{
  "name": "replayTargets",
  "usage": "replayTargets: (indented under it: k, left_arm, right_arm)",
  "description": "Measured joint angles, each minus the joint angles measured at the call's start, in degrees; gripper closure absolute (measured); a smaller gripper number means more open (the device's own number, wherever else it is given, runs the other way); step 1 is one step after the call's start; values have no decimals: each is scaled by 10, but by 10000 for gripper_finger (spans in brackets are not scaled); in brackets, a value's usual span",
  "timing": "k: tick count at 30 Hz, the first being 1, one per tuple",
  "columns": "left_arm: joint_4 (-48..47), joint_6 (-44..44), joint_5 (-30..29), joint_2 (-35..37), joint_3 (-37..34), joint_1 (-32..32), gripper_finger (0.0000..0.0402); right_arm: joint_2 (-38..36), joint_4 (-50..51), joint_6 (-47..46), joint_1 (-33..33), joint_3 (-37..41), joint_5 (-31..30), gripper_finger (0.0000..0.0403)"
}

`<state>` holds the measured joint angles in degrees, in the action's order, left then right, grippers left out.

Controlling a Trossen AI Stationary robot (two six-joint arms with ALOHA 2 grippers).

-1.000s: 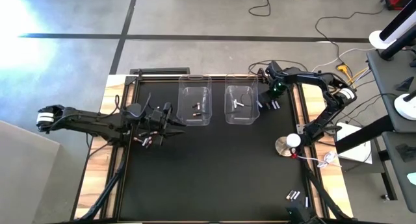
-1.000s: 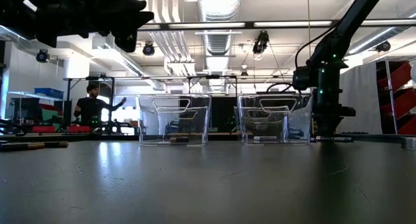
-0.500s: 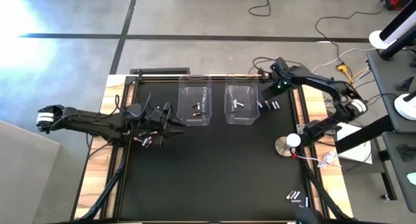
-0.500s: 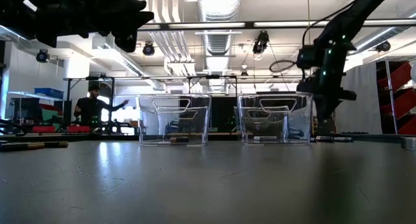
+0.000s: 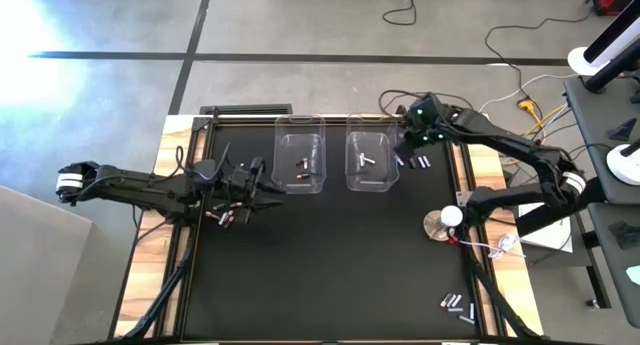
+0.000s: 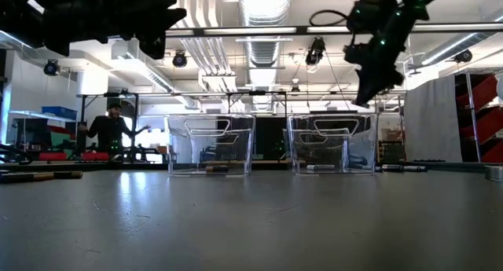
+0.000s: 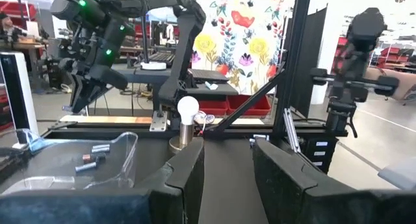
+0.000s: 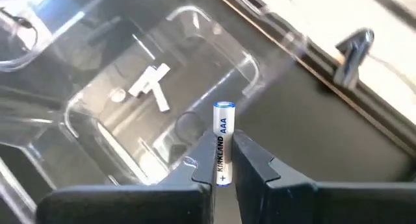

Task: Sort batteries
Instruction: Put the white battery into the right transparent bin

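My right gripper (image 8: 223,137) is shut on a silvery-white AAA battery (image 8: 222,130). It hangs raised in the low view (image 6: 364,94), over the right edge of the right clear bin (image 5: 370,161). Three white batteries (image 8: 151,86) lie in that bin. The left clear bin (image 5: 300,163) holds dark batteries (image 5: 303,168). My left gripper (image 7: 227,164) stands open and level beside the left bin, with nothing between its fingers. Dark batteries with red marks (image 5: 224,216) lie on the mat under it. More batteries (image 5: 420,162) lie to the right of the right bin. My right gripper pinches the battery's lower half (image 8: 221,162) between its two fingers. The battery lies along the fingers, and its capped end (image 8: 224,109) sticks out past the fingertips. The fingers slant down from the table's far right. The battery is lifted clear of the table.
A round silver disc with a white ball and red wire (image 5: 440,223) sits at the mat's right edge. Several more batteries (image 5: 455,303) lie near the front right corner. A person (image 6: 110,128) stands in the room beyond the table. The black mat's middle (image 5: 320,265) is bare.
My right gripper has risen from the mat beside the batteries to the right of the right bin. It stays shut on the white battery, now lifted clear. It has swung toward the right bin and has tipped to a slant.
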<state>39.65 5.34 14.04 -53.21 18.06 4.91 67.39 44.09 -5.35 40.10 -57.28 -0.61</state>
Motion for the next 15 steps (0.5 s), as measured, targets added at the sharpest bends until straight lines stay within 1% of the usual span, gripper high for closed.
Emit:
replayTargets:
  k: [3,7,12,15]
  left_arm:
    - [9,-1,0,0,0,0,290]
    - [8,-2,0,0,0,0,290]
    - [7,-2,0,0,0,0,290]
    - [5,-2,0,0,0,0,290]
  right_arm:
    - [36,30,15,-32,-45,-21,379]
    - [96,54,58,-49,-108,-19,379]
    - [174,62,143,-50,-167,48,379]
    - [224,80,174,-50,-195,52,379]
